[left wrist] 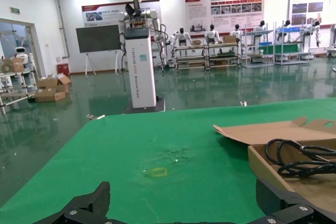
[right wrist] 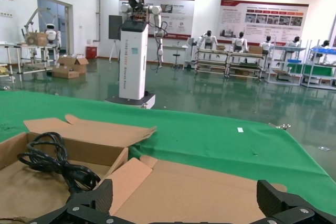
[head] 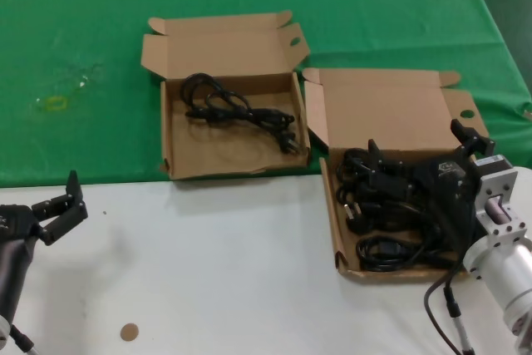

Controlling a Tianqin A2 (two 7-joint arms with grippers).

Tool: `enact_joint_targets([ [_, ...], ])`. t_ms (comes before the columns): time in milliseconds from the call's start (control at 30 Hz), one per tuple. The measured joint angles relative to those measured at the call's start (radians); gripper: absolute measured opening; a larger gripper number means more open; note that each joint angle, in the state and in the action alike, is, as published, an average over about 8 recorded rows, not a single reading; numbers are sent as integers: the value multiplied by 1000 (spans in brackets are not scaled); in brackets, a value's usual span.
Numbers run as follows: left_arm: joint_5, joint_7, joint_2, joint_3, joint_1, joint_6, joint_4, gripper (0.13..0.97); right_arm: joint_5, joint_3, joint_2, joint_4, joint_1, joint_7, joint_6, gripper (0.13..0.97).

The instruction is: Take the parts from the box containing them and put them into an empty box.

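- R gripper (head: 418,158), black two-finger pincer on a silver wrist, hung low over the right-hand shallow brown cardboard box (head: 336,230); fingers spread wide w/ nothing between them, tips just above the cord pile.
- The parts, black glossy coiled power cords w/ plugs (head: 378,205), filled that box, loops overlapping and partly hidden by the arm.
- We judged them light, rubbery, floppy; loops likely snag neighbours, so one bundle may drag another. Best hold: across a thick bunch of loops mid-coil, not a plug or a loose end, which would slip or uncoil.
- Just beside it, to the robot's left, sat the second shallow brown cardboard box (head: 170,135), low walls; one black cord (head: 237,110) already lay inside, rest of the floor bare.
- In the way: the raised lid flap (head: 382,106) behind the pile and the loose side flap (head: 316,114) standing between the boxes; a carried coil could catch on either.
- L gripper (head: 56,208), jaws apart, empty, parked over the white table (head: 224,272), well clear. Green cloth (head: 83,39) lay beyond.
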Motion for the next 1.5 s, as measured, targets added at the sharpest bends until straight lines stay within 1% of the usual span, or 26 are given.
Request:
enact_joint_targets([
  [1500,0,0,0,0,0,0,0,966,0,0,0,0,0,0,0,966],
])
